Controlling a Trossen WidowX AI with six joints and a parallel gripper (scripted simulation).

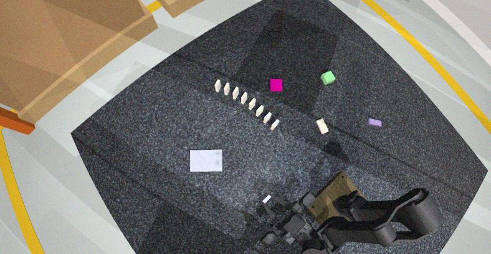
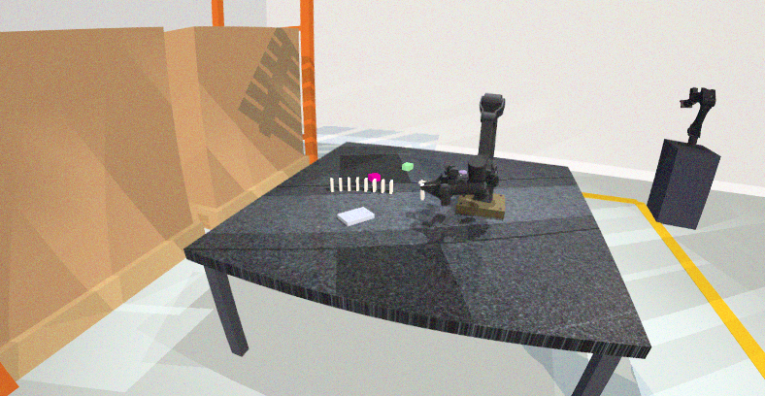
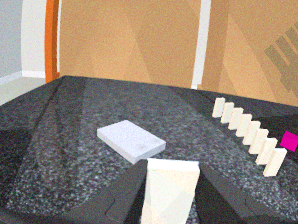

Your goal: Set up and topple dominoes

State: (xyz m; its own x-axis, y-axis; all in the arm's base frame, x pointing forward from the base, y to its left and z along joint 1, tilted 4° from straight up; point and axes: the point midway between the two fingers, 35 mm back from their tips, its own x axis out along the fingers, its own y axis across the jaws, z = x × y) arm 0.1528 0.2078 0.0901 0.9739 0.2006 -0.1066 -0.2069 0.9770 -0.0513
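Note:
A row of several cream dominoes (image 1: 252, 103) (image 2: 357, 183) (image 3: 244, 125) stands upright in a gentle curve. My gripper (image 1: 267, 201) (image 2: 423, 188) (image 3: 172, 169) is shut on a cream domino (image 1: 266, 198) (image 2: 422, 195) (image 3: 170, 199), held upright above the table, well off the near end of the row. Its lower end is cut off in the wrist view. Another cream domino (image 1: 322, 126) lies flat right of the row in the top view, apart from it; in the exterior view it is not clearly made out near the fingers.
A white flat box (image 1: 205, 160) (image 2: 355, 215) (image 3: 131, 140) lies on the row's near side. A magenta cube (image 1: 276, 84) (image 2: 374, 177) (image 3: 289, 141) sits close behind the row. A green cube (image 1: 328, 78) (image 2: 407, 166) and a purple block (image 1: 375, 122) (image 2: 462, 171) are farther off.

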